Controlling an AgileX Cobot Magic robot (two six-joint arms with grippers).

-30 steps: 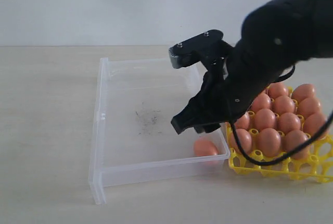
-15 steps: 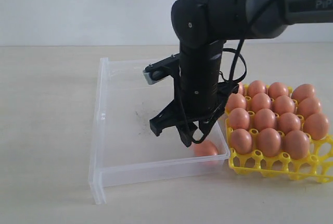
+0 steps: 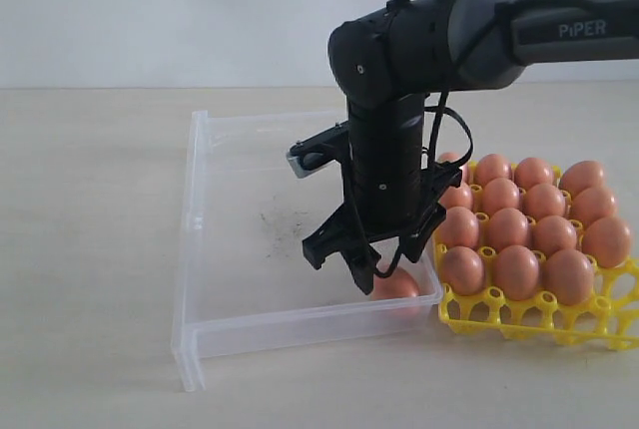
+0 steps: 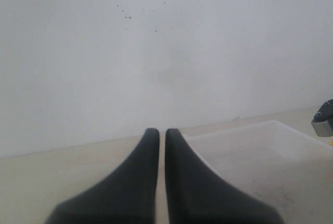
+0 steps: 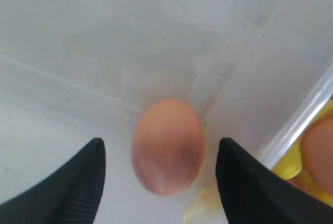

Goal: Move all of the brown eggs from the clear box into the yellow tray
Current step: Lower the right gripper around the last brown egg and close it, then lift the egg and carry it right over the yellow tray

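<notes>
One brown egg (image 3: pixel 396 285) (image 5: pixel 167 146) lies in the near right corner of the clear box (image 3: pixel 215 249). My right gripper (image 3: pixel 361 267) (image 5: pixel 161 153) hangs straight over it, open, one finger on each side of the egg without touching it. Several brown eggs (image 3: pixel 516 229) fill the yellow tray (image 3: pixel 539 321) just right of the box. My left gripper (image 4: pixel 162 134) is shut with nothing in it, held away from the box, whose rim (image 4: pixel 244 133) shows beyond the fingers.
Dark specks (image 3: pixel 285 224) mark the box floor. The box's right wall (image 5: pixel 302 122) runs close to the egg, with the yellow tray (image 5: pixel 291 164) right behind it. Bare tabletop (image 3: pixel 90 249) lies left of the box.
The right arm, already over the box, turned to point down, came low over the last egg, and its jaws widened.
</notes>
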